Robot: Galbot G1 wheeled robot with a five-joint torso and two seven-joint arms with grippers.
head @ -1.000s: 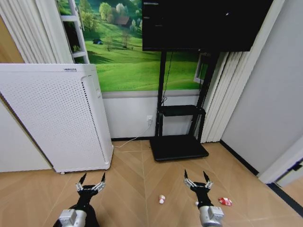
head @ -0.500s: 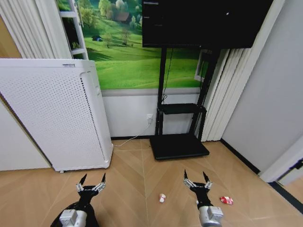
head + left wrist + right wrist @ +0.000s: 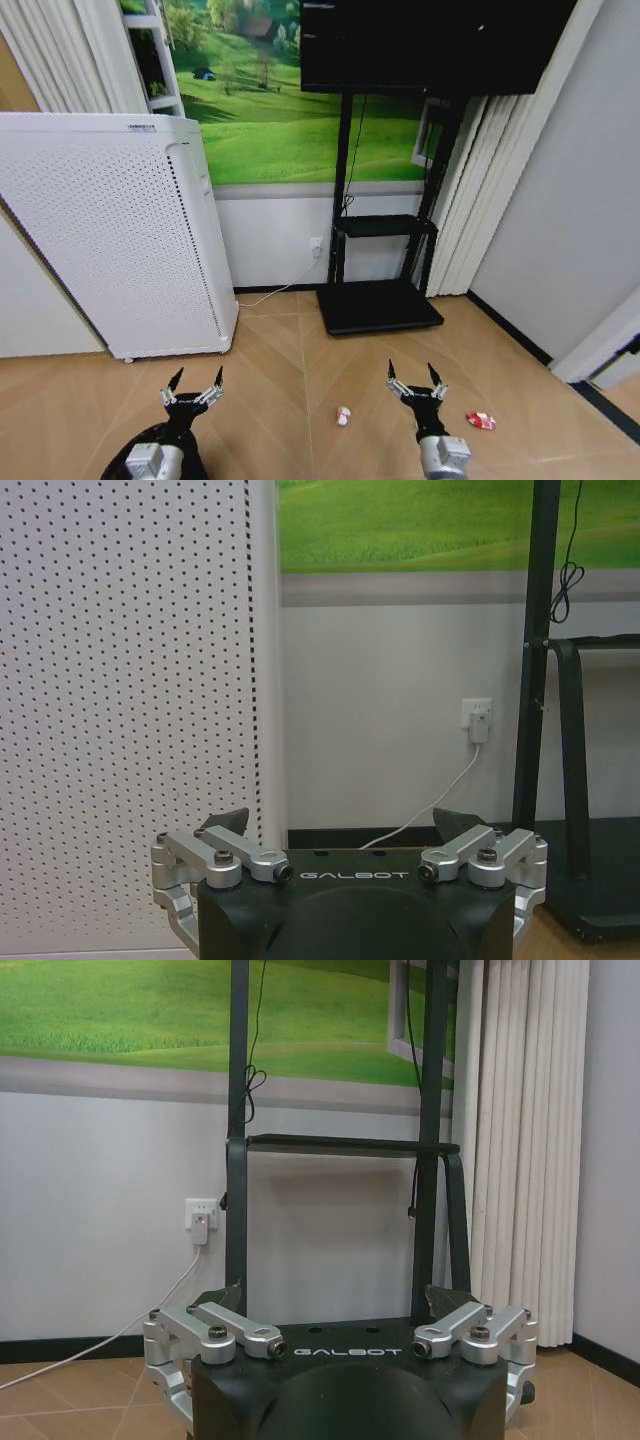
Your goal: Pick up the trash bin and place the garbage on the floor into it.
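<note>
Now whole head view shifted: camera moved, objects not. Left gripper (image 3: pixel 193 388) and right gripper (image 3: pixel 416 381) held apart, empty, lower frame. Small white scrap (image 3: pixel 343 416) and red wrapper (image 3: pixel 481 421) seen lying on tan herringbone parquet floor (image 3: pixel 270 360); black trash bin's whereabouts cannot be told.

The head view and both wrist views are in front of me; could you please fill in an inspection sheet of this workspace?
Surface: floor, tan herringbone wood.
Job's things: white scrap and red scrap lie on the floor; trash bin not identified.
Clutter: nothing seen.
Grippers: left gripper and right gripper both open, empty, held low above the floor.
Cables: white cord runs from wall socket along the floor.
Surroundings: white perforated appliance, black TV stand, meadow mural.
</note>
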